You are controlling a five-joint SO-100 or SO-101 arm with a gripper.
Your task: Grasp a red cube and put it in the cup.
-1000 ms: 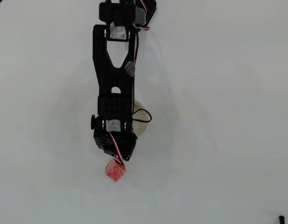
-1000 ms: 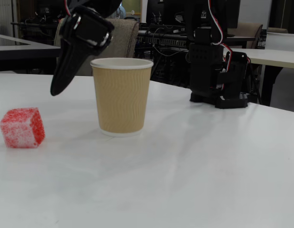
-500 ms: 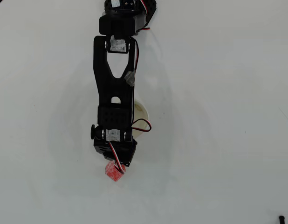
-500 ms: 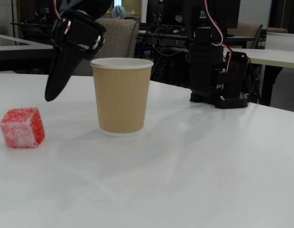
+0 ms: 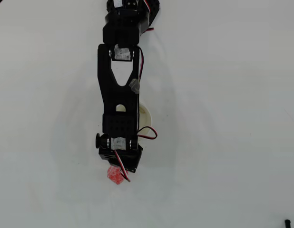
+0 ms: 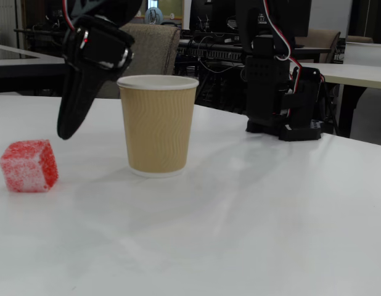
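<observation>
Fixed view: the red cube [image 6: 29, 166] sits alone on the white counter [image 6: 252, 222] at the left of the scene, nothing touching it, while the arm's fingers [image 6: 72, 120] hang above it and slightly to its right, tips clear of the surface. The cup [image 6: 157, 125], a ribbed tan paper cup with a white rim, stands upright just right of the cube, between it and the arm's base [image 6: 283, 92] farther back on the right. From this side only one dark, tapered finger can be made out, so whether the fingers are apart or together cannot be told here.

In the overhead view the arm [image 5: 119, 95] reaches down the picture from the top edge, covering most of the cup [image 5: 146, 115], of which only a sliver of pale rim shows on the right. The red cube [image 5: 114, 175] lies at the very end of the arm, partly tucked under the wrist housing, which also hides the fingers; their spread cannot be told from above either. The cube lies turned cornerwise to the line of the arm.

The coming move appears to hinge on one relation: the cube is below the fingers and a little beyond them, away from the cup. A short descent with a slight reach outward would likely bring them astride it, and the cup then waits close behind on the way back.
</observation>
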